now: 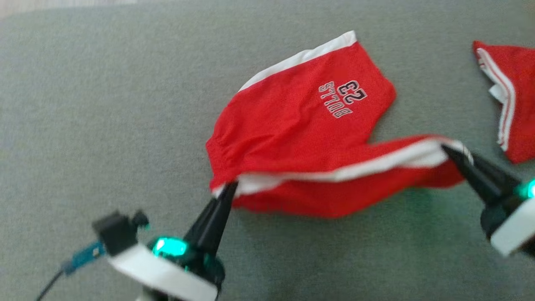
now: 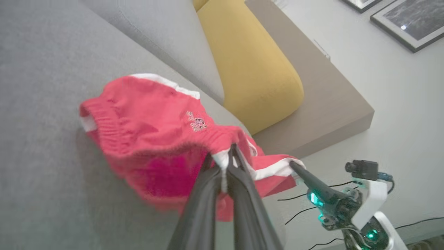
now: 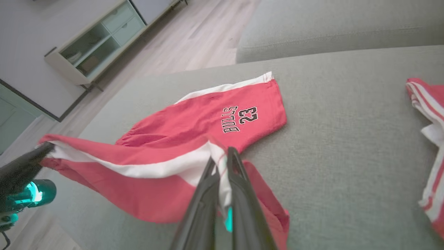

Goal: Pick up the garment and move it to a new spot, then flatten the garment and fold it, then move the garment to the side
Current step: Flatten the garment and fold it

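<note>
Evidently light and limp: red fabric shorts with white side stripes [image 1: 301, 121], likely to sag, stretch and crumple rather than keep any shape — no weight to fear, nothing fragile, though thin enough to slide out of a shallow pinch. Held at two points along one white-striped edge: by the left tool [image 1: 228, 188], shut tight on what looks like the waistband end, and by the right tool [image 1: 447, 148], likewise clamped on the leg-hem end of the same stripe. Best taken just so, at the ends of an edge, with a good fold of cloth between the fingers. Strung between the two tools, with the near layer held up off the grey upholstered sofa seat [image 1: 104, 104] and the far leg spread flat on it beyond the tools. Bright red — white band along the far edge, gathered elastic waist near the left tool, "BULLS 23" print face up, upside down in the head view. Beyond the right tool, well apart: a second red-and-white striped garment [image 1: 510, 100].
</note>
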`<state>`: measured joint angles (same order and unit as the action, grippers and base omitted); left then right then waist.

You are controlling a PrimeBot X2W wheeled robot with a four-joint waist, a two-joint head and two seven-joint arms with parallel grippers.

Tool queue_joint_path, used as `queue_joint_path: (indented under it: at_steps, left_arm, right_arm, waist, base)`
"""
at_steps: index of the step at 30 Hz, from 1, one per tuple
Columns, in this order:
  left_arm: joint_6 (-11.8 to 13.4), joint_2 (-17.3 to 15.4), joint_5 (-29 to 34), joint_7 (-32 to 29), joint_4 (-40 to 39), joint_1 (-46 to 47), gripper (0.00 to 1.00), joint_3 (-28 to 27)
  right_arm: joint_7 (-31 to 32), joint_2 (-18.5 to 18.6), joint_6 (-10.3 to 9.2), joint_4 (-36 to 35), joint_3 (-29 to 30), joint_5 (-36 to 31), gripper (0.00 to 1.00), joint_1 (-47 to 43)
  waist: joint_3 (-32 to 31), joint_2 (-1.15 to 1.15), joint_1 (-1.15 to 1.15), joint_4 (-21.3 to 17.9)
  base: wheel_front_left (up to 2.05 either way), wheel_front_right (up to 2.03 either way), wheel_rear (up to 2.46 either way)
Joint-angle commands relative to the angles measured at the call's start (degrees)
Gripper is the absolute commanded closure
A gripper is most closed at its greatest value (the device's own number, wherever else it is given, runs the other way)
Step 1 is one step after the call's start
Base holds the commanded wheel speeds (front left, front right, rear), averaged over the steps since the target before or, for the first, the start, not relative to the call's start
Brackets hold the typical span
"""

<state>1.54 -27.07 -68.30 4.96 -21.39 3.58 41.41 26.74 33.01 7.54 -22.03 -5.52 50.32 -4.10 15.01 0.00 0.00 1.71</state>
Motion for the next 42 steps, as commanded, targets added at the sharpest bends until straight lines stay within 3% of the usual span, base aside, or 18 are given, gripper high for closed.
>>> queue_joint_path:
  at_steps: [1,6,12,19,27,35,36,37,38,39,42]
  left_arm:
    - [0.16,1.00,-1.33,-1.02,-2.51,4.85,1.00,-2.74]
    - [2.67,4.97,-3.03,-3.45,1.10,12.95,1.00,-4.44]
    - [5.62,10.66,-1.63,-2.80,11.12,22.10,1.00,-5.91]
    - [4.24,15.19,0.73,-1.68,21.68,29.01,1.00,-4.54]
    - [0.52,19.50,0.63,-1.55,30.16,33.90,1.00,-2.96]
    - [1.04,20.41,1.58,0.10,34.93,35.83,1.00,-3.41]
    - [1.02,20.43,1.55,0.24,35.28,35.75,1.00,-3.47]
    - [1.07,20.29,1.68,0.26,35.60,35.63,1.00,-3.38]
    - [1.07,20.14,1.77,0.18,35.83,35.44,1.00,-3.23]
    - [1.01,19.97,1.77,-0.01,35.96,35.20,0.99,-3.04]
    - [0.93,19.19,1.77,-0.36,35.81,34.34,0.73,-2.76]
  right_arm:
    - [1.57,1.63,-0.05,-0.13,-0.67,0.82,1.00,4.59]
    - [4.38,2.08,-0.05,6.35,-1.75,0.69,1.00,16.81]
    - [5.47,1.81,-0.05,15.88,-4.10,-1.23,1.00,30.18]
    - [4.81,1.22,-0.05,25.02,-7.45,-3.87,1.00,39.65]
    - [2.53,1.47,-0.05,32.59,-11.61,-5.15,1.00,46.55]
    - [-1.50,1.98,-0.05,37.30,-14.74,-5.53,1.00,49.56]
    - [-2.54,2.06,-0.05,37.54,-15.12,-5.94,0.94,49.79]
    - [-3.32,1.96,-0.05,37.96,-15.49,-6.05,0.59,49.88]
    - [-3.87,1.82,-0.05,38.34,-15.94,-6.03,0.07,49.97]
    - [-4.24,1.73,-0.05,38.61,-16.48,-5.93,0.00,50.02]
    - [-5.10,1.75,-0.05,39.30,-17.89,-5.83,0.00,50.22]
  waist:
    - [2.28,0.00,0.00,1.86]
    - [6.96,0.00,0.00,5.39]
    - [11.71,0.00,0.00,9.14]
    - [14.68,0.00,0.00,11.61]
    - [16.29,0.00,0.00,13.02]
    - [17.13,0.00,0.00,13.03]
    - [17.03,0.00,0.00,12.96]
    - [16.88,0.00,0.00,12.86]
    - [16.69,0.00,0.00,12.74]
    - [16.49,0.00,0.00,12.61]
    - [15.75,0.00,0.00,12.02]
  base:
    - [0.00,0.00,0.00]
    - [0.00,0.00,0.00]
    - [0.00,0.00,0.00]
    - [0.00,0.00,0.00]
    - [0.00,0.00,0.00]
    - [0.00,0.00,0.00]
    - [0.00,0.00,0.00]
    - [0.00,0.00,0.00]
    - [0.00,0.00,0.00]
    - [0.00,0.00,0.00]
    - [0.00,0.00,0.00]
